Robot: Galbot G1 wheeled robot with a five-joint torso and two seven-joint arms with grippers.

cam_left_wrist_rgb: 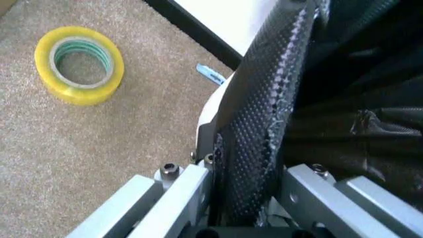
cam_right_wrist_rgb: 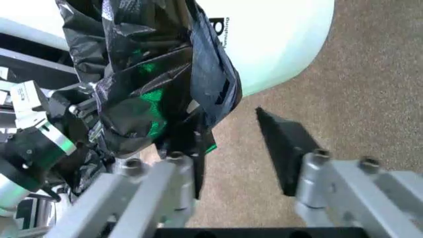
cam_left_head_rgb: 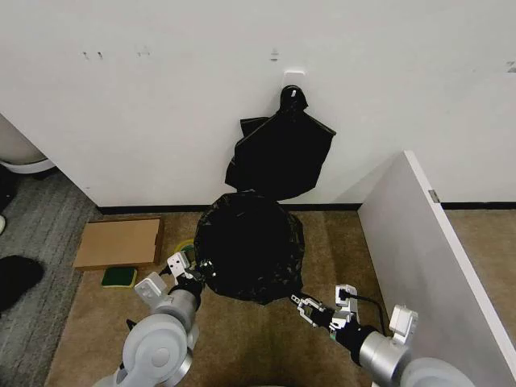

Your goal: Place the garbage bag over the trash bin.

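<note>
The glossy black garbage bag (cam_left_head_rgb: 250, 246) is draped over the trash bin on the brown carpet and hides it from above. The bin's cream-white side (cam_right_wrist_rgb: 278, 44) shows below the bag's hem, and a sliver of the bin (cam_left_wrist_rgb: 213, 106) shows beside my left finger. My left gripper (cam_left_head_rgb: 192, 268) is at the bag's left edge. Its fingers pinch the dotted black bag film (cam_left_wrist_rgb: 357, 124), shut on it. My right gripper (cam_left_head_rgb: 305, 308) sits by the bag's lower right edge, open, with the bag (cam_right_wrist_rgb: 145, 89) hanging over one finger and the other pad (cam_right_wrist_rgb: 284, 148) bare.
A flat black bundle (cam_left_head_rgb: 282, 153) hangs from a wall hook just behind the bin. A cardboard piece (cam_left_head_rgb: 119, 242) and a green sponge (cam_left_head_rgb: 118, 277) lie to the left. A yellow tape roll (cam_left_wrist_rgb: 79, 64) lies near my left gripper. A white partition (cam_left_head_rgb: 435, 258) stands to the right.
</note>
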